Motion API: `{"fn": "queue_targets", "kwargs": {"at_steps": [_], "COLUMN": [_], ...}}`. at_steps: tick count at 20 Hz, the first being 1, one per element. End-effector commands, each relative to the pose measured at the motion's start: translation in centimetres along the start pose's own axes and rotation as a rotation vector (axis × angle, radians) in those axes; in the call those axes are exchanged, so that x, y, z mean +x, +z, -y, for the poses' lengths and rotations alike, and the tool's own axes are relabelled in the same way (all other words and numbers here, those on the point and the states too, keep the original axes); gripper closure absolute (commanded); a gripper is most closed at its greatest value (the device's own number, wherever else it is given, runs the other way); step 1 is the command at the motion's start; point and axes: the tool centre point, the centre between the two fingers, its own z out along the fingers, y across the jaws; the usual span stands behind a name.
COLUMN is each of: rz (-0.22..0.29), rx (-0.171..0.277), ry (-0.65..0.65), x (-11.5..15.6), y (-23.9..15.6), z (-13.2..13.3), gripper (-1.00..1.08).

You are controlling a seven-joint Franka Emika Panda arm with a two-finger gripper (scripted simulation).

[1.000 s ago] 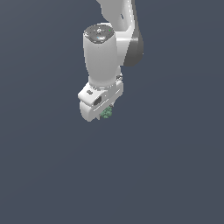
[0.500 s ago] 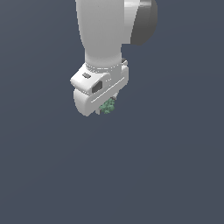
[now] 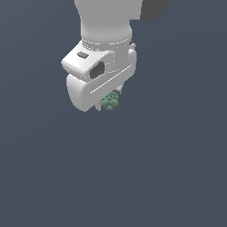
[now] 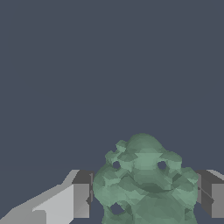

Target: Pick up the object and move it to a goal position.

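The object (image 3: 110, 101) is a small bumpy green clump, mottled pale and dark, peeking out under the white hand in the exterior view. My gripper (image 3: 108, 103) is shut on it, with most of the fingers hidden behind the hand's body. In the wrist view the object (image 4: 145, 181) fills the gap between the two grey fingertips (image 4: 82, 200), which press against its two sides. My gripper (image 4: 146, 197) holds it over a plain dark surface. No goal marker shows in either view.
A uniform dark blue-grey ground (image 3: 168, 168) surrounds the arm on all sides. The white arm links (image 3: 106, 22) rise out of the exterior view's upper edge.
The arm with the green clump has come closer to the exterior camera and looks larger, shifting slightly toward that view's upper edge. The grip on the clump is unchanged.
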Motion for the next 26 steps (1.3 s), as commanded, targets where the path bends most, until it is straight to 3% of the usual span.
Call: {"fn": "queue_targets", "kwargs": {"at_steps": [1, 14, 26], "rz": [0.0, 0.001, 0.001], "rx": [0.0, 0.0, 0.0], "ry": [0.0, 0.001, 0.001], "x": [0.5, 2.4, 3.2], "y": [-1.2, -6.0, -7.8], "z": [-0.4, -1.8, -2.5], "gripper": [1.08, 1.08, 1.08]}}
